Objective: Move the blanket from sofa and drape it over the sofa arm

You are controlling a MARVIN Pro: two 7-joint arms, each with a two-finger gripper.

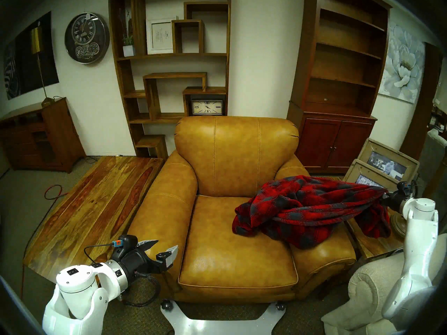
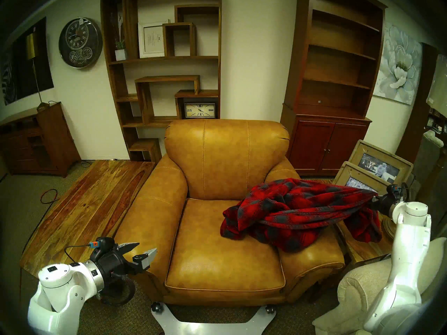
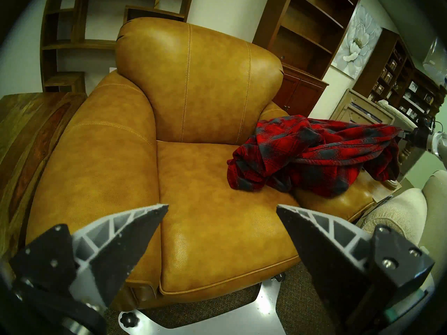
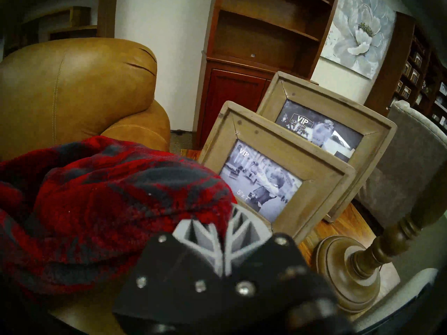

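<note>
Beyond the sofa arm (image 1: 324, 252) our right claw (image 1: 385, 197) pinches the blanket (image 1: 312, 208) taut — pulling it outward to drape — while our left claw (image 1: 161, 248) waits, spread, empty.

the two head views look down from above and in front of the sofa (image 1: 232, 182), facing its backrest, nearly the same picture (the right eye's set a little sideways). the left wrist view sits low by the seat's front corner, close in, looking down across the cushion past its own fingers (image 3: 135, 233). the right wrist view is nearest of all, beside the sofa arm (image 4: 142, 129), facing the picture frames (image 4: 278, 172). all four share the blanket (image 3: 314, 158)
</note>
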